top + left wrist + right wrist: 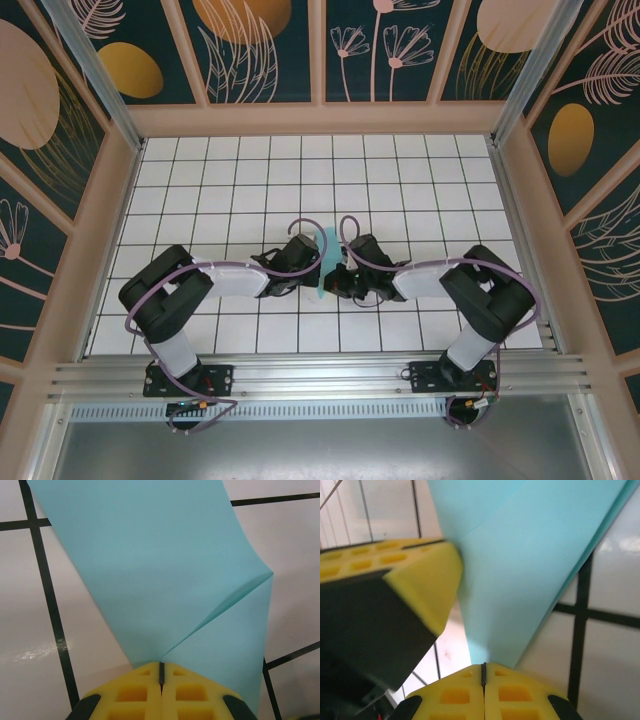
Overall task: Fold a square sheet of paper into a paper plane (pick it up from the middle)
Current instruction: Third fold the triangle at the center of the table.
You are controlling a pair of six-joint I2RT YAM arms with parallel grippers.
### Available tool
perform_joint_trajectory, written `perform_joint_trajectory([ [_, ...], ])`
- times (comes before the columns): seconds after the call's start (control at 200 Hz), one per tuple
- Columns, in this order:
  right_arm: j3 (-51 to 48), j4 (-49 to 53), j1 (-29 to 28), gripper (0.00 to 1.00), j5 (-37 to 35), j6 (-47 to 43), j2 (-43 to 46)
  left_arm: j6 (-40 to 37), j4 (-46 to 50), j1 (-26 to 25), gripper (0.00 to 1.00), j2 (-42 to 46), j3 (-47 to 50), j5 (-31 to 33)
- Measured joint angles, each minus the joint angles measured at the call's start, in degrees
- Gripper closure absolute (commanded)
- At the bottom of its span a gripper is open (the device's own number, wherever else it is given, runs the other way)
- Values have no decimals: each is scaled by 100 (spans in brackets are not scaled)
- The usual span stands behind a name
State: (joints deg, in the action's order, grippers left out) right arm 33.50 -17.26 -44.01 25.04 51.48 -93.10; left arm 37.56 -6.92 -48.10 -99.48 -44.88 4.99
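The square sheet of paper (322, 262), turquoise-blue and folded, is held between my two grippers at the middle of the tiled table. My left gripper (161, 666) is shut on its near edge, where a slanting crease of the paper (160, 570) runs up to the right. My right gripper (483, 666) is starting to open at the other edge of the paper (530, 565). In the right wrist view a yellow finger of the left gripper (425, 585) sits close on the left. From above, left gripper (305, 262) and right gripper (340, 272) almost touch. A paper plane is out of view.
The white tiled floor (320, 170) with black grid lines stretches behind and beside the arms. Wooden-framed patterned walls (320, 60) close in the back and both sides. A metal rail (320, 375) carries both arm bases at the near edge.
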Motion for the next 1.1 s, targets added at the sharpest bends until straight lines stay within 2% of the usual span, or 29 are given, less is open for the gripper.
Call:
perform_joint_trajectory([
  [0.195, -197, -262, -186, 92, 46, 146, 101, 0, 0, 0, 100, 0, -2, 0],
  [0.36, -184, -380, -216, 92, 59, 184, -190, 0, 20, 0, 100, -2, -11, -2],
  [0.635, -59, 144, -216, 88, -127, 90, 76, 0, 57, 0, 100, 0, -35, -4],
  [0.781, -59, 404, 264, 85, -264, -122, 621, -11, 282, 0, 100, 90, -87, -9],
  [0.826, -59, 409, 463, 83, -271, -179, 678, -24, 380, 0, 91, 164, -105, -4],
  [0.921, -68, 428, 813, 81, -280, -278, 682, -44, 533, 0, 85, 374, -201, 2],
  [1.096, 83, 417, 1038, 77, -98, -479, 411, -42, 734, 0, 89, 730, -420, 136],
])
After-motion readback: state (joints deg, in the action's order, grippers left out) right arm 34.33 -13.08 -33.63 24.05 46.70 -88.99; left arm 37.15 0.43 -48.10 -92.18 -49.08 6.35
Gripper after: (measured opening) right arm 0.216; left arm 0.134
